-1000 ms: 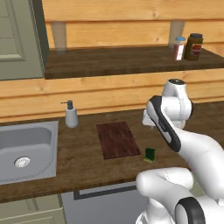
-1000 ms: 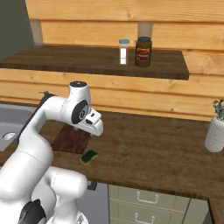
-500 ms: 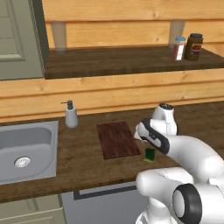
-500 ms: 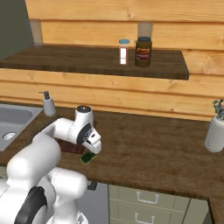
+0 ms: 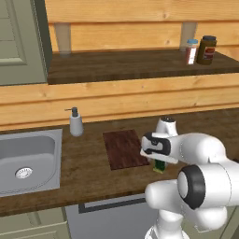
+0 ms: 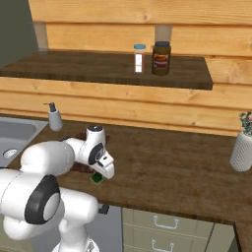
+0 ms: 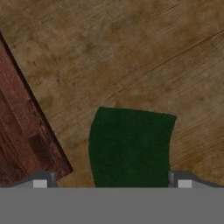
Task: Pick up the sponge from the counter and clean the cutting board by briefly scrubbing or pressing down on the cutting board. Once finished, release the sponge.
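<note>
The gripper (image 7: 112,183), spread wide, straddles the sponge (image 7: 130,146) right of the cutting board (image 7: 24,131); closing seems next.

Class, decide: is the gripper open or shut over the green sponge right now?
Open. In the hand view the gripper has one fingertip on either side of the sponge, which lies flat on the counter.

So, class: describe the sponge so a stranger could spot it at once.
Start at the dark wooden counter with the steel sink. Right of the sink lies a reddish cutting board; off its right edge sits the sponge, a small green block, the only green thing there.
</note>
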